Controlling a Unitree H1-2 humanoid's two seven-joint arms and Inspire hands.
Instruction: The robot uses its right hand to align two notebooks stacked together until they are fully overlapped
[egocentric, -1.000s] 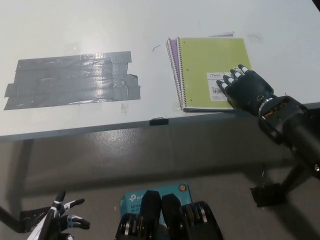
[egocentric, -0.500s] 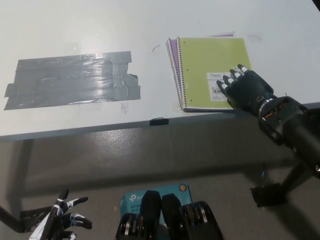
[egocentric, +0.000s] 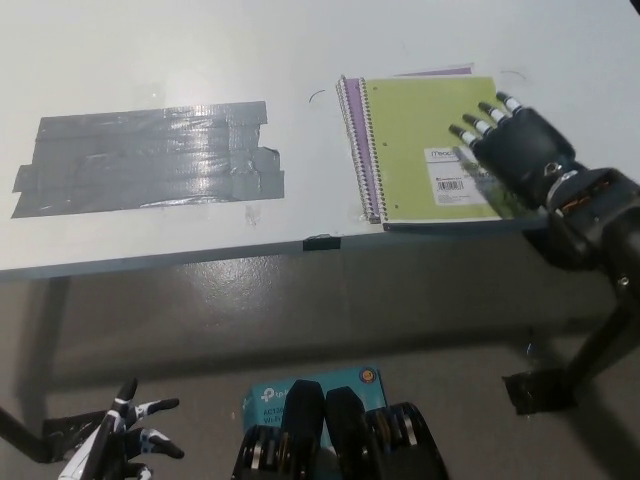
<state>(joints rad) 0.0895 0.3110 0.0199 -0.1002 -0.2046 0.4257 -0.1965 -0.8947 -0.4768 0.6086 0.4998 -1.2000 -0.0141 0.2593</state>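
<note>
Green notebook (egocentric: 425, 140) lies on a purple notebook (egocentric: 352, 140) near the counter (egocentric: 300, 40) edge, purple showing along the left and top. We see the right robot hand (egocentric: 515, 145) hovering, fingers spread, grasping nothing; pushing unevenly could skew the stack or slide it off. Left robot hand (egocentric: 135, 445) hangs low, released.

We read "tp-link" on teal box (egocentric: 310, 388) below table edge (egocentric: 200, 262); white label (egocentric: 462, 173) on green notebook (egocentric: 420, 130) reads "Mead".
</note>
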